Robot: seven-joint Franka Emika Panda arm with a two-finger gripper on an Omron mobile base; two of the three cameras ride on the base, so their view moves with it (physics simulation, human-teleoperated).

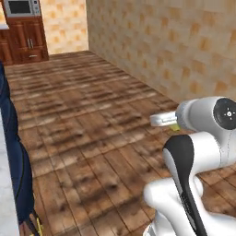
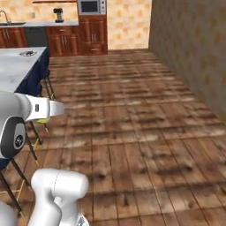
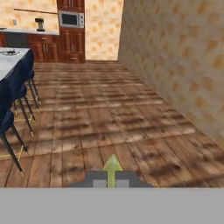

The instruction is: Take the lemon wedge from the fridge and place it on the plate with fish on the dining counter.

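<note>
Carrying is the step I judge us to be in: the wedge is in hand and the base faces an open stretch of wooden floor [image 2: 145, 132], with a tiled wall [image 3: 175, 65] running along the right side and dark cabinets [image 3: 70, 43] with a microwave [image 3: 71, 19] at the far end.

From the right base view I see the counter [image 2: 17, 66], white marble, on the left, with dark blue stools [image 3: 13, 109] tucked along its edge. A small round plate [image 2: 28, 53] sits near its far corner; something dark lies on it, too small for me to call it the fish with certainty, though I take it to be the target.

The arm [image 1: 193, 152] is folded close to the base, wrist held level. The gripper [image 3: 112, 178] is clenched on the wedge [image 3: 112, 168], whose yellow-green tip pokes up between the two dark fingertips [image 3: 98, 179] in the hand view; a sliver of the same colour shows under the hand in the left base view.

To do this well, I would drive steadily, keep the wrist level and the pinch firm, since the piece is tiny and a jolt could slip it out. I would swing left toward the counter's far end, giving the stool legs room, and stop only once the plate is comfortably within reach of the arm.
</note>
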